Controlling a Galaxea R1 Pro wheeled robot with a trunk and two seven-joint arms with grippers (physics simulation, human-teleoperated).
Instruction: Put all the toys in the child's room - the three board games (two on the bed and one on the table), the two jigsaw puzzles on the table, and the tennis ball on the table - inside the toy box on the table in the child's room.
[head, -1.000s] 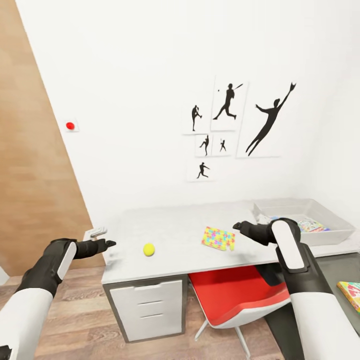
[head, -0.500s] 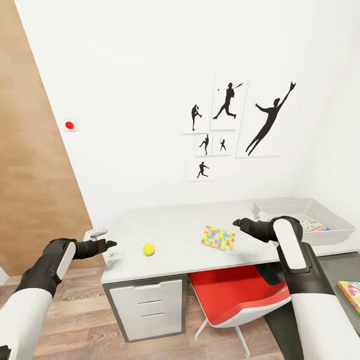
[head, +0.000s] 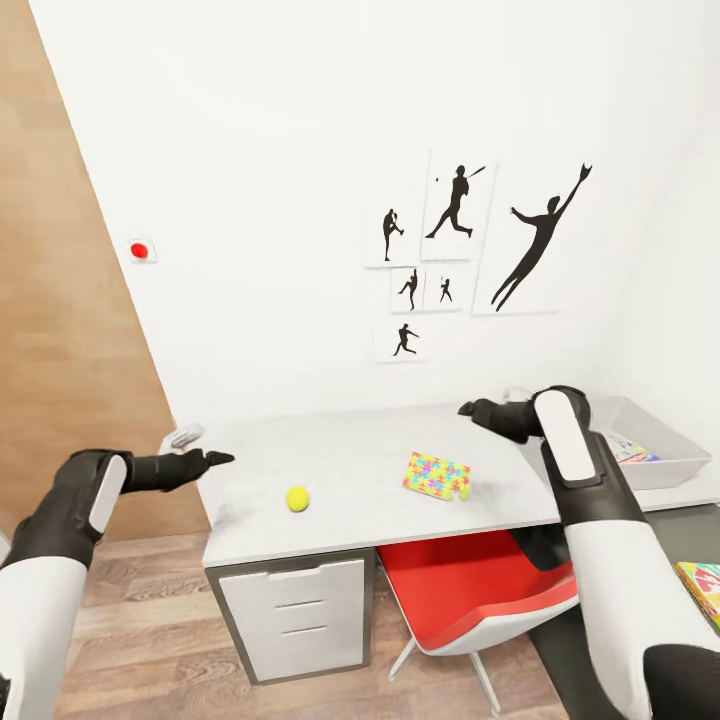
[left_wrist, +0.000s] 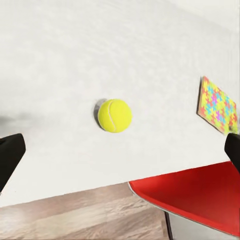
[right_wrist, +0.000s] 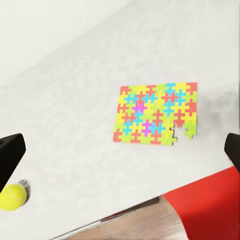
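Note:
A tennis ball (head: 297, 498) lies on the pale grey table (head: 350, 450) near its front edge. To its right lies a jigsaw puzzle (head: 437, 476), a multicoloured sheet. The grey toy box (head: 665, 430) stands at the table's right end with a colourful flat item (head: 632, 453) inside, partly hidden by my right arm. A board game (head: 700, 587) lies on the lower dark bed. My left gripper (head: 215, 459) hovers open off the table's left end, facing the tennis ball (left_wrist: 114, 115). My right gripper (head: 470, 408) hangs open above the jigsaw puzzle (right_wrist: 156, 120).
A red and white chair (head: 470, 590) is tucked under the table beside a white drawer unit (head: 290, 620). A wooden door (head: 60, 350) with a grey handle (head: 185, 435) stands at the left. Silhouette posters (head: 460, 250) hang on the white wall.
Both arms have risen. The right gripper moved up and back, away from the puzzle and above the table. The left gripper lifted to well above table-top height. Ball and puzzle have not moved.

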